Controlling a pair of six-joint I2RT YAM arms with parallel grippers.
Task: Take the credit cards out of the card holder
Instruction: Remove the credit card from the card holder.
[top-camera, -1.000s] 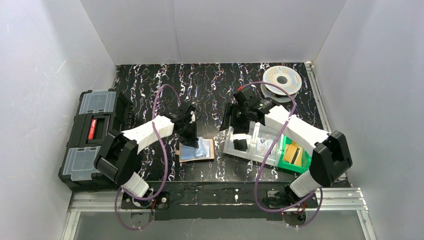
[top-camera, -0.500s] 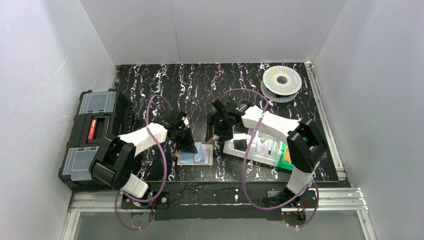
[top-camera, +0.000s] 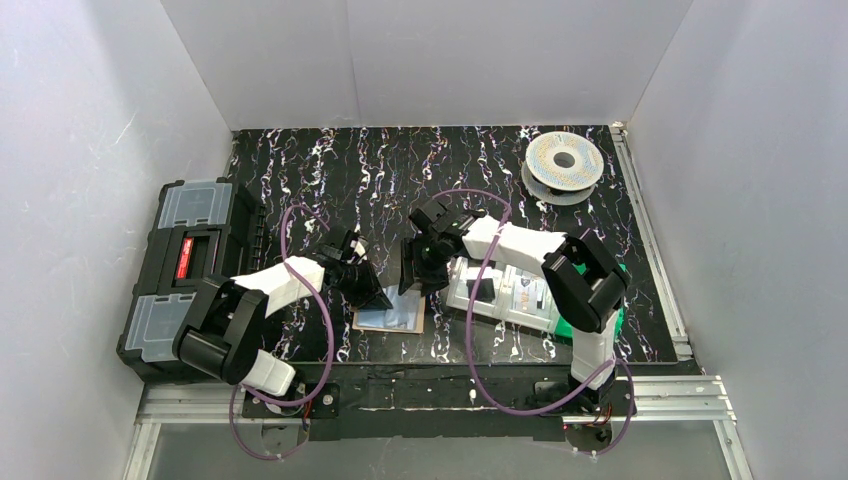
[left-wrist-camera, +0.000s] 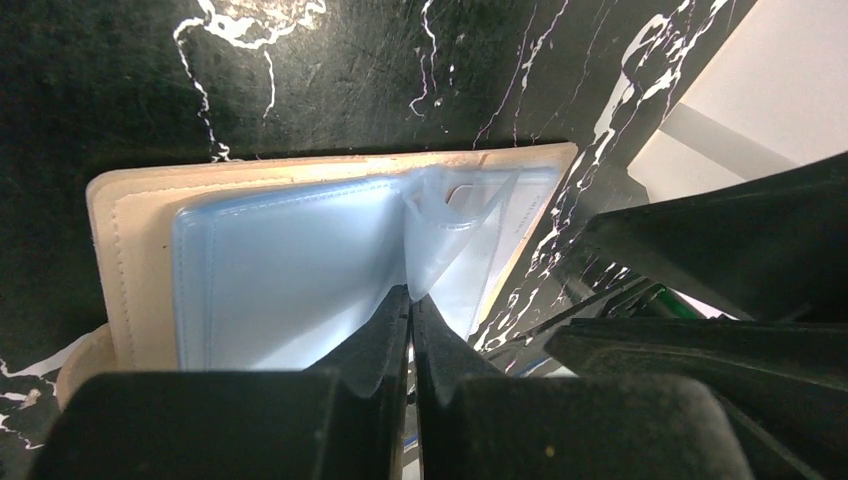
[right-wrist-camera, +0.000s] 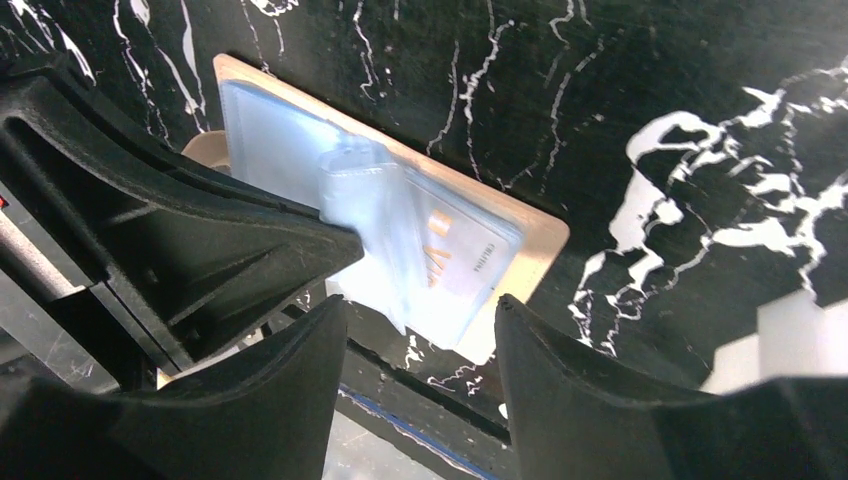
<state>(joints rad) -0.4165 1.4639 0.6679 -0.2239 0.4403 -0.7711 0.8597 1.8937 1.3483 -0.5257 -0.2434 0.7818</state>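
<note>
The table (top-camera: 400, 170) is black with thin white marble veins, the card holder (left-wrist-camera: 130, 200) is tan with a paler cream edge, its plastic sleeves (left-wrist-camera: 280, 270) are translucent light blue, and the credit card (right-wrist-camera: 455, 258) inside looks silvery with a golden mark.

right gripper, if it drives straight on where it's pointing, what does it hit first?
Likely the plastic sleeve holding a credit card in the card holder, framed between the fingers of the open right gripper. The left gripper, shut on that sleeve, is close beside; depth unclear.
</note>
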